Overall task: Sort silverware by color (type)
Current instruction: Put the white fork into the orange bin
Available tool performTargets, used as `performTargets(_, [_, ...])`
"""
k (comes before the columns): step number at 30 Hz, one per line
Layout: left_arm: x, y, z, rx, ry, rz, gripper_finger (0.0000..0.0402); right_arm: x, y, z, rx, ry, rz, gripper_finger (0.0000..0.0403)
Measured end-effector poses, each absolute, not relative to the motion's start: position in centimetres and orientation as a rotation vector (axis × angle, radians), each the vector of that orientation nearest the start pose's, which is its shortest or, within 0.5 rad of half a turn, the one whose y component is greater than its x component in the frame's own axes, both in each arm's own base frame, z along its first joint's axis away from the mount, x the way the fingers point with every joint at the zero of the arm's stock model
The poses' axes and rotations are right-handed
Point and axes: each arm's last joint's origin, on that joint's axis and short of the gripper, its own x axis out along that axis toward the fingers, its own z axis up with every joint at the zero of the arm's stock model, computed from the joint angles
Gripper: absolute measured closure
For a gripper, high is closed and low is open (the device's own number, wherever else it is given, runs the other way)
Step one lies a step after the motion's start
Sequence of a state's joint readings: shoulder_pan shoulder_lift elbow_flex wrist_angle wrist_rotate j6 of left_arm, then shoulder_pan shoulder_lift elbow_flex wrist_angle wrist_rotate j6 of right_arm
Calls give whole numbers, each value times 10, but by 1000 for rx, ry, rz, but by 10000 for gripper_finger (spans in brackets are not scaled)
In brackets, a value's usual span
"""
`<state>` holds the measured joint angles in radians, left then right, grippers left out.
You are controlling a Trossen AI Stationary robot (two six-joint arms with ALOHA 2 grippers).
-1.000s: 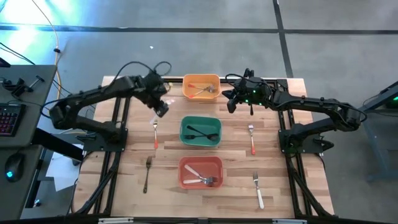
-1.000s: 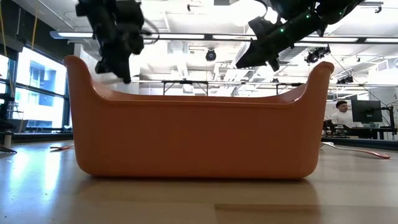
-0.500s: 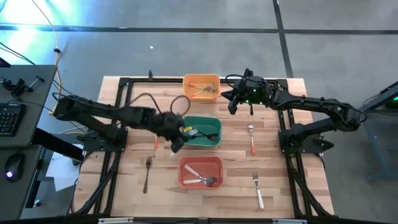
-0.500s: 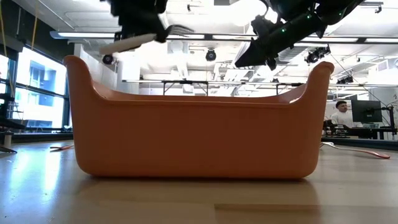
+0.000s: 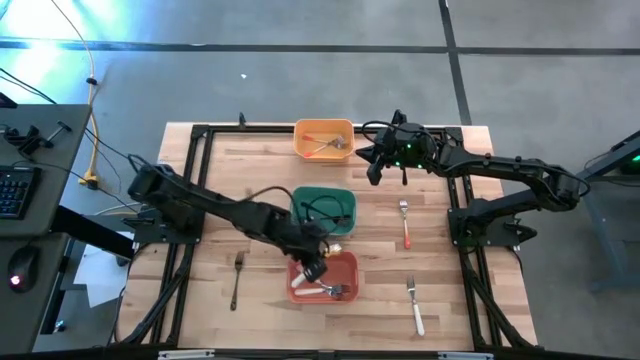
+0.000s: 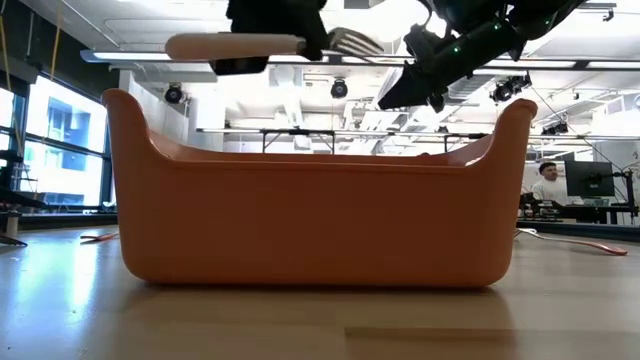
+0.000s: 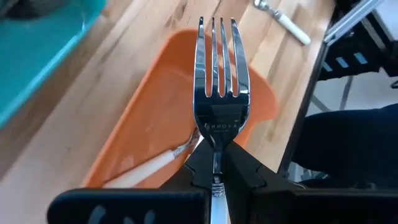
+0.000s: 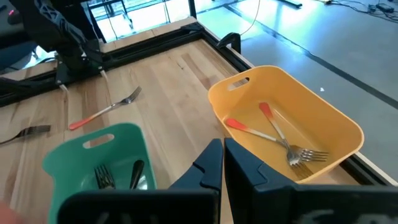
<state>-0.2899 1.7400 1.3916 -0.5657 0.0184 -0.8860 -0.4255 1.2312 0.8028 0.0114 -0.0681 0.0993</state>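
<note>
Over the red bin (image 5: 298,275) at the table's near middle, the left gripper (image 5: 318,268) is clenched on a white-handled fork (image 7: 219,93). From the left wrist, the metal tines stick forward past the closed fingers (image 7: 239,171), above the bin's floor, where another white-handled fork (image 7: 146,168) lies. At table height the held fork (image 6: 260,44) shows level above the bin's (image 6: 320,215) rim.

Near the table's far edge, the right gripper (image 5: 372,168) hangs with its fingers pressed together, grasping nothing, just beside the orange bin (image 5: 305,130). Its wrist camera looks down on that bin (image 8: 336,124) with two red-handled forks (image 8: 273,134) inside, and on the green bin (image 8: 62,158) holding black forks (image 8: 106,177).

Loose on the table (image 5: 220,170) lie a black fork (image 5: 237,278) at the left, a red-handled fork (image 5: 405,224) right of the green bin (image 5: 296,200), and a white-handled fork (image 5: 414,304) near the right front. One more red-handled fork (image 8: 102,109) lies on the wood beyond the green bin in the right wrist view.
</note>
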Motion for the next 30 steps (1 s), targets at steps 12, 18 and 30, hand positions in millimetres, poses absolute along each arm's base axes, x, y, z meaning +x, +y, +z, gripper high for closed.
performTargets(12, [371,-110,228,-726,1030,215,397,244,-109,262,180,428,-368,403])
performTargets(18, [382,-115,204,-713,1061,212,397,245,-109,263,165,422,-366,403])
performTargets(30, [384,-116,187,-692,1122,193,382,245,-110,264,159,416,-368,403])
